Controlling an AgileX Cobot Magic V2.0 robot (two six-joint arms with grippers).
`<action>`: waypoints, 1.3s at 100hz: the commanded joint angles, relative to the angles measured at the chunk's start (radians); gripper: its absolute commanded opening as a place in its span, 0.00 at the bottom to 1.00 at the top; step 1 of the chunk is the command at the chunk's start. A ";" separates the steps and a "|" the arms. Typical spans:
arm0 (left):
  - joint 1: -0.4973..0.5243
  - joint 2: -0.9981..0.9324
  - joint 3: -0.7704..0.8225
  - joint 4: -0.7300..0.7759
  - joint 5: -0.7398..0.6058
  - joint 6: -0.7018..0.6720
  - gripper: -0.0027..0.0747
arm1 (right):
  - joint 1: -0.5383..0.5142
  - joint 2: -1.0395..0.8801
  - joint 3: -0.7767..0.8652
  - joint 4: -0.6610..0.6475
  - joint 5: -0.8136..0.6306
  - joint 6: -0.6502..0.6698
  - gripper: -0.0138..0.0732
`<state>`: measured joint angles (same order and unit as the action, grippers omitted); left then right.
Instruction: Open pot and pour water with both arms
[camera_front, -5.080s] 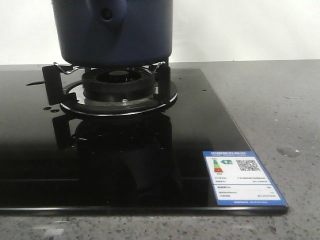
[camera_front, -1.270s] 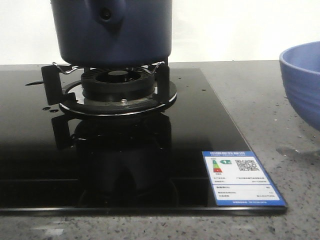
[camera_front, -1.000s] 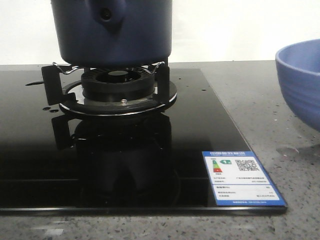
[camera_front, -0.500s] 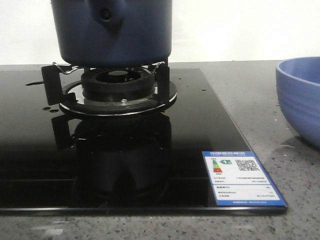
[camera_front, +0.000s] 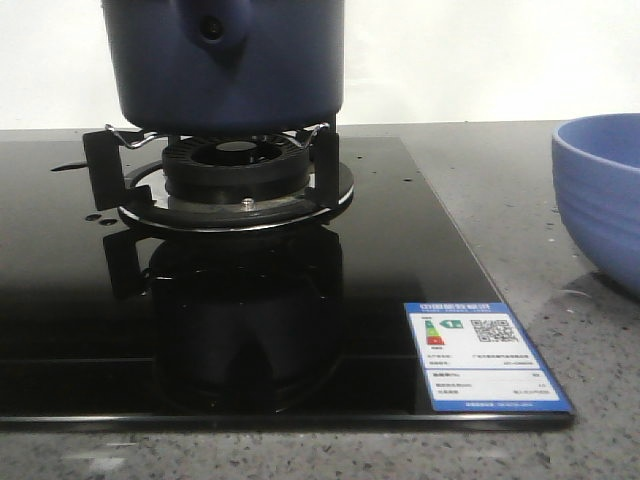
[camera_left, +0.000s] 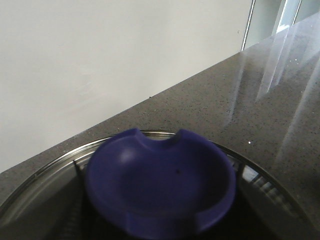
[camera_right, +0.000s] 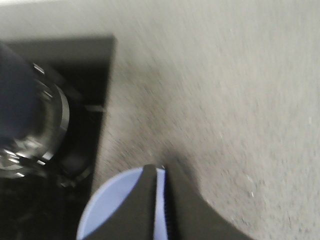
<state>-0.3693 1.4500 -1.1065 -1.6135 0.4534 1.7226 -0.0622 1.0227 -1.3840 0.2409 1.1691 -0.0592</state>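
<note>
Bright, even room light. The glossy black cooktop mirrors the burner sharply. In the left wrist view pale streaks of glare cross the grey counter. The right wrist view is smeared with blur, edges soft throughout.

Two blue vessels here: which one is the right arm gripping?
The lighter periwinkle bowl on the counter, right of the cooktop. The right jaws are shut on its rim. The dark navy pot sits on the burner, untouched by that arm.

Matte pot, glossy glass-like hob, speckled counter.
</note>
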 joint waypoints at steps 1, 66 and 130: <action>0.001 -0.031 -0.042 -0.066 0.026 0.007 0.37 | -0.009 -0.046 -0.060 0.022 -0.040 -0.009 0.08; 0.001 0.005 -0.042 -0.177 0.061 0.087 0.45 | -0.007 -0.087 -0.064 0.025 -0.019 -0.009 0.08; 0.001 -0.173 -0.042 -0.175 0.028 0.076 0.62 | -0.007 -0.087 -0.064 0.032 -0.019 -0.009 0.08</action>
<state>-0.3693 1.3285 -1.1111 -1.7448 0.4558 1.8125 -0.0622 0.9433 -1.4180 0.2508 1.2064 -0.0592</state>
